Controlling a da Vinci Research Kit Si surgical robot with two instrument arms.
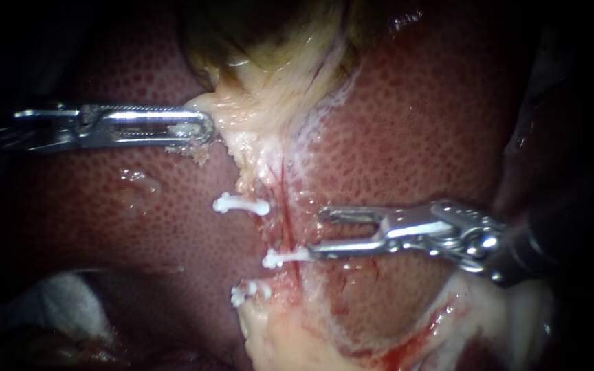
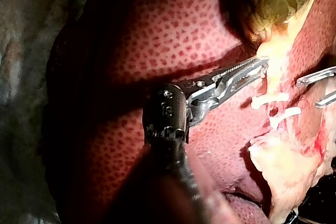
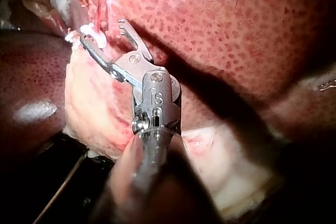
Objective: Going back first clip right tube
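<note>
Three white clips cross the pale strip of tissue ahead of my right instrument, whose jaws stand wide apart and hold nothing. The middle clip touches the tip of one jaw. The outer clips lie on either side of the jaws, apart from them. A thin red tube runs along the strip just ahead of the tips. The right wrist view shows that jaw tip pressed against the clip while the toothed jaw hangs free over the liver. My left instrument pinches the pale strip near the gallbladder. Its teeth show in the endoscope and left wrist views.
</note>
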